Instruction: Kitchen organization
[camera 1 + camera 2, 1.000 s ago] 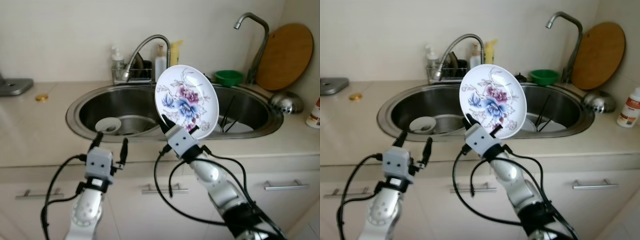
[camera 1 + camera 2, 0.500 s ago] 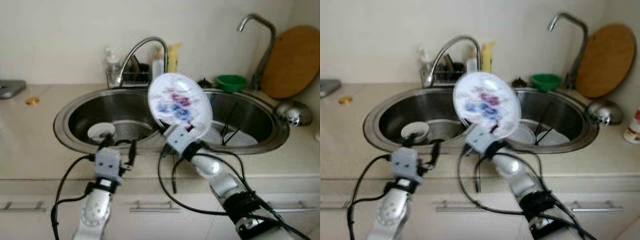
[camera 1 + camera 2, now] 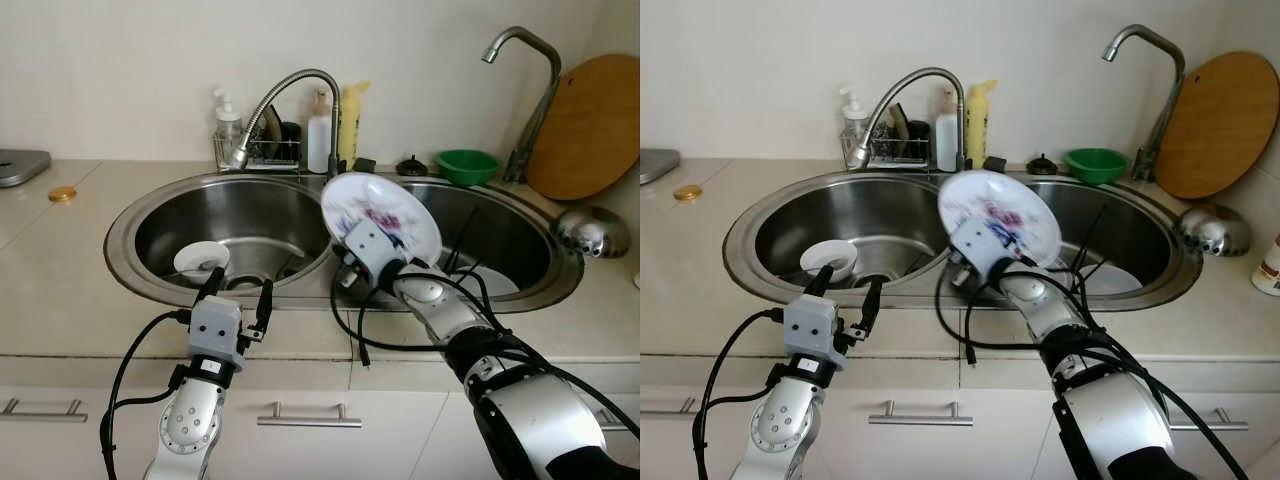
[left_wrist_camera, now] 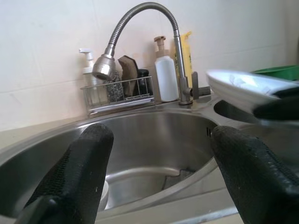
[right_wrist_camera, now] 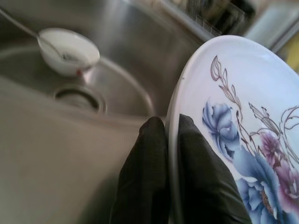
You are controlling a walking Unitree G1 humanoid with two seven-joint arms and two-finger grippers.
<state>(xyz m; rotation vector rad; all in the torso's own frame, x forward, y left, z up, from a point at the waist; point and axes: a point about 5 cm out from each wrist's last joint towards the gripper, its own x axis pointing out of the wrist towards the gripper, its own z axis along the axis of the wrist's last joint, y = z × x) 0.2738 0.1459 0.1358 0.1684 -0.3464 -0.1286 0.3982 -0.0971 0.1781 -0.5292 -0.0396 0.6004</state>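
Looking down from the head, the right hand [image 3: 352, 262] grips the floral plate [image 3: 380, 214] by its rim, tilted over the sink [image 3: 130, 205] divider; lowering it slowly keeps it from slipping. Along the left wrist, the left hand [image 4: 154, 154] is spread open and empty near the worktop [image 3: 60, 300] edge. Along the right wrist, both fingers [image 5: 145, 186] pinch the rim, the small bowl [image 5: 67, 51] lying below in the basin, so the plate should be kept clear of it.

A plain cream wall [image 3: 120, 60] rises behind the beige countertop [image 3: 50, 290], white cabinet drawers [image 3: 300, 420] below.

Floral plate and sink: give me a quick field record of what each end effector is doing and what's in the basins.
right end effector: shut on floral plate, gripping its rim
plate pose: tilted, over the divider between the basins
left end effector: open, holding nothing, at the sink's front edge
left basin: small white bowl near the drain
right basin: white dishes, dark utensils; details unclear
behind the sink: soap bottles, green bowl
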